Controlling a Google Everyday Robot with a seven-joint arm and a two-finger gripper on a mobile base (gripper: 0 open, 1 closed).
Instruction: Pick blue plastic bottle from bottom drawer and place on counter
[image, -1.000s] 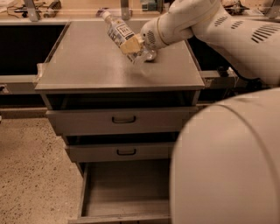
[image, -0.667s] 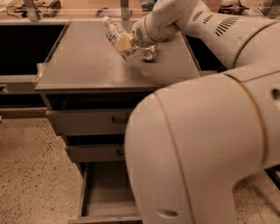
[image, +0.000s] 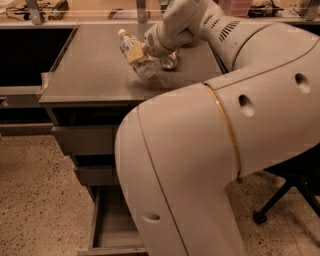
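The blue plastic bottle (image: 134, 54), clear with a white cap and a pale label, is tilted on the counter (image: 90, 70), cap pointing up and to the far left. My gripper (image: 145, 50) is opening around the bottle's middle, over the counter's middle right part. The bottom drawer (image: 112, 225) stands pulled open at the lower edge of the view. My arm hides most of it, and what shows of its floor is bare.
A small shiny container (image: 170, 60) stands on the counter just right of the gripper. My large white arm (image: 215, 150) fills the right and middle of the view and covers the cabinet front. A dark open space (image: 25, 55) is at the left. A chair base (image: 280, 200) stands at the lower right.
My arm now covers far more of the view, hiding the drawers. The gripper is opening around the bottle, now lower and on the counter top.
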